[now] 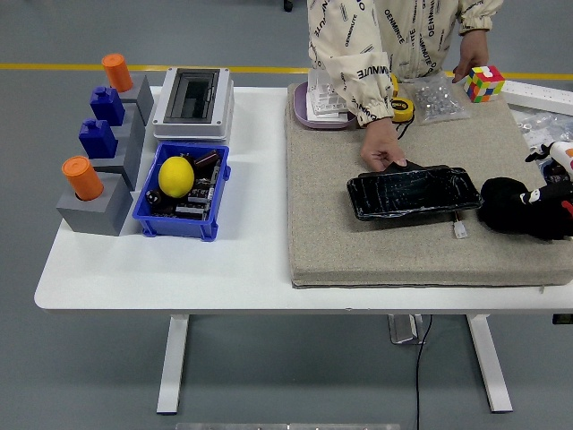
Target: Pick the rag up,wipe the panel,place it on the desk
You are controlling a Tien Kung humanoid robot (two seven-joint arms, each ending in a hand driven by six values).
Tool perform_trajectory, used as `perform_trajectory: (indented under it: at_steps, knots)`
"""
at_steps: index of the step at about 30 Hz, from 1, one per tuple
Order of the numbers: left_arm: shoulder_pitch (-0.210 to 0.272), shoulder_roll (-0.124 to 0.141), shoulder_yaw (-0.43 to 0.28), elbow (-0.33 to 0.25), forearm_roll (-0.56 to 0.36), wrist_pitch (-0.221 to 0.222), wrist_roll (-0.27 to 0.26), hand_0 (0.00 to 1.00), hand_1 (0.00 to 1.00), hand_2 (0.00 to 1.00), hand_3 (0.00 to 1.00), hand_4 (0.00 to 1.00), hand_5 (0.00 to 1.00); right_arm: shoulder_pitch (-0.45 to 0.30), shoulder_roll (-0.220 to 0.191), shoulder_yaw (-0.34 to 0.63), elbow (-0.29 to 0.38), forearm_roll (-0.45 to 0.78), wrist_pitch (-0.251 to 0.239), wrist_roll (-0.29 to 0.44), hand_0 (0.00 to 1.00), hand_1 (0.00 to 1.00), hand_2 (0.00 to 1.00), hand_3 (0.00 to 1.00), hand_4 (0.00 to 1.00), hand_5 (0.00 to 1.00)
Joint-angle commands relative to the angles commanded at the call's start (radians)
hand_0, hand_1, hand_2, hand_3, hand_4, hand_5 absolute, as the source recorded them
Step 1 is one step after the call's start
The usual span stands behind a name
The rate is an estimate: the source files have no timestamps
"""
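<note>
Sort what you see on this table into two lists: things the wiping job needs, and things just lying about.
Needed: black rag, gripped by the right hand; black panel, steadied by a person's hand.

Lying about: blue bin with lemon, Rubik's cube, orange pegs, tape measure.

Workshop, parts bin (152,215), yellow floor line (54,66)

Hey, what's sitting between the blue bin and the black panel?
Head view: only bare white table and beige mat between the blue bin and black panel.

R arm (553,202) cut off by frame edge; rag (508,204) leaves its fingers in view.
</note>
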Motion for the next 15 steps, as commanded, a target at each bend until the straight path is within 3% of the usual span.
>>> perform_trajectory:
  at_steps: [15]
  knots:
    - [-0.008,0.001,-0.004,0.0,0.004,0.001,0.001,0.65,0.698,0.747,0.566,0.6,0.478,0.027,0.022,-0.061,-0.012,0.007,0.004,0.003,0.75,0.73,0.808,0.792,0.998,0.536]
